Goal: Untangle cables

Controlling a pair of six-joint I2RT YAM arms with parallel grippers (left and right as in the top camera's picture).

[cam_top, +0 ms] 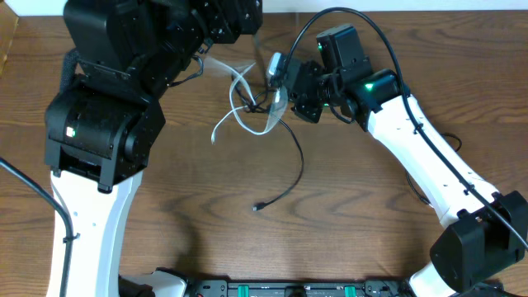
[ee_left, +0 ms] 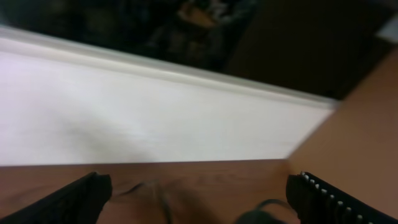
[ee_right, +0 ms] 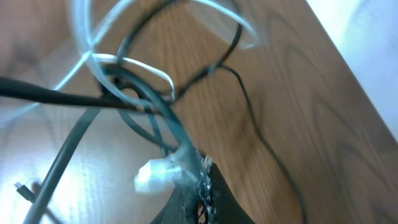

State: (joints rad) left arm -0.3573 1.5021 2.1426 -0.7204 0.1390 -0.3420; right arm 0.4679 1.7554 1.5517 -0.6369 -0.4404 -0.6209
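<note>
Right hand [cam_top: 280, 82] works at the far side of the table [cam_top: 190, 227], its jaws drawn nearly together and, as far as the wrist view shows, pinching the cables [cam_top: 252, 103] just beside a white plug [ee_right: 157, 175]; left hand [ee_left: 199, 190] is spread wide with nothing between its fingers, high above the table, facing its far edge; the knot lies between the two hands, with the white cable [cam_top: 227, 122] looping out to one side and a black cable [cam_top: 297, 161] trailing toward the middle of the table, ending in a small plug [cam_top: 258, 207]; these cords look light, limp and rather slick, so I judge a pull on one will drag the others; the surest hold seems a plug or a free run just outside the knot
</note>
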